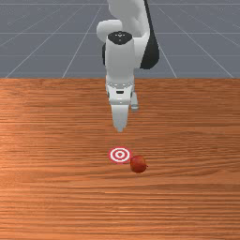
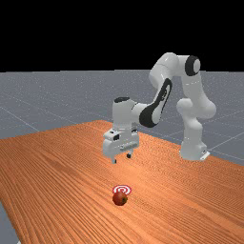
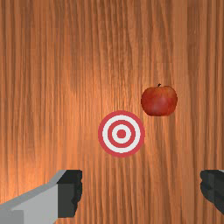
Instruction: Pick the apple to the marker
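The bull's-eye marker (image 1: 120, 155), ringed in red and white, lies flat on the table (image 1: 51, 178) of orange-brown wood and serves here as the point of reference. The red apple (image 3: 159, 101) rests on the wood just beside the marker, a narrow strip of table separating the two in the wrist view. In the front view the apple sits to the marker's right and a little nearer the camera; in the far view it stands before the marker and covers part of its near edge. The gripper (image 2: 121, 158) hangs above the level of the marker, pointing down, clear of both the wood and the apple. Its fingers (image 3: 70, 192) are spread well apart — wood is visible between their dark tips — and grasp no object. In the wrist view the marker lies nearer to the fingers than the apple does, and the apple's short, dark stem (image 3: 159, 85) is directed away from them. The arm (image 2: 164, 66) — seen at full length in the far view — reaches from its base (image 2: 192, 144), well apart from the marker, toward the far view's left.
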